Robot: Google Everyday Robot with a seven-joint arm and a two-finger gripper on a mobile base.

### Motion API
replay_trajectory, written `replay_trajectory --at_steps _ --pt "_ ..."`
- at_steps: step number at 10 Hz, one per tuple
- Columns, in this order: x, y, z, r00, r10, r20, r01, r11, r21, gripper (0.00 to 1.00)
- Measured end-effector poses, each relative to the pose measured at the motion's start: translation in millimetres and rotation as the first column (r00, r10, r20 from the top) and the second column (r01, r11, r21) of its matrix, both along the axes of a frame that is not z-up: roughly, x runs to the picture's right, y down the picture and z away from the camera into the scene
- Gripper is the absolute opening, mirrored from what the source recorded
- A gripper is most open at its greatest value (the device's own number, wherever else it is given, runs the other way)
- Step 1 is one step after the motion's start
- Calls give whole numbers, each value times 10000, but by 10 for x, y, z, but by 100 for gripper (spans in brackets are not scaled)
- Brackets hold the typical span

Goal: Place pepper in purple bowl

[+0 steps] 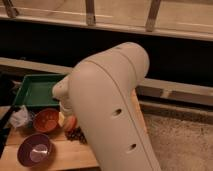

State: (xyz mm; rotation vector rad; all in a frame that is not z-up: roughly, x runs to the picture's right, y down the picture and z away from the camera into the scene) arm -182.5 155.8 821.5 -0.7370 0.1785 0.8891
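Camera view, looking down past the robot's arm (107, 117), whose pale shell fills the middle of the scene and hides much of the wooden table (67, 157).

Landmark: the purple bowl (25, 150), upright at the near left of the table, its pale, shiny inside bare.
- Just beyond the purple bowl stands an orange bowl (46, 120).
- Farther beyond it lies a green tray (35, 91).
- Just to the left of the orange bowl sits a pale crumpled bag (19, 118).
- To the right of the purple bowl, near but apart from it, lies a bunch of dark grapes (77, 135). A small rounded orange thing (70, 123) sits just behind the bunch (too indistinct to name).

The gripper cannot be made out with any certainty. It should be somewhere about the arm's end, to the right of and beyond the purple bowl. Whether it stands apart, together or clamped on anything cannot be told.

The pepper cannot be made out for certain either. It is not in the purple bowl.

Progress, as judged: the placing is not done, since the purple bowl holds nothing. The pepper has yet to be carried over the purple bowl and released into it.
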Motion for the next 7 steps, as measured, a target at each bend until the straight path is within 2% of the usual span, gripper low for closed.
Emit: replay_trajectory --at_steps 2,4,7 --pt "-52 29 4 9980 241 589 -242 9997 10 80" --pt "5 16 23 9948 544 862 -550 9985 43 80" --pt "-35 29 17 9923 575 1093 -594 9981 141 80"
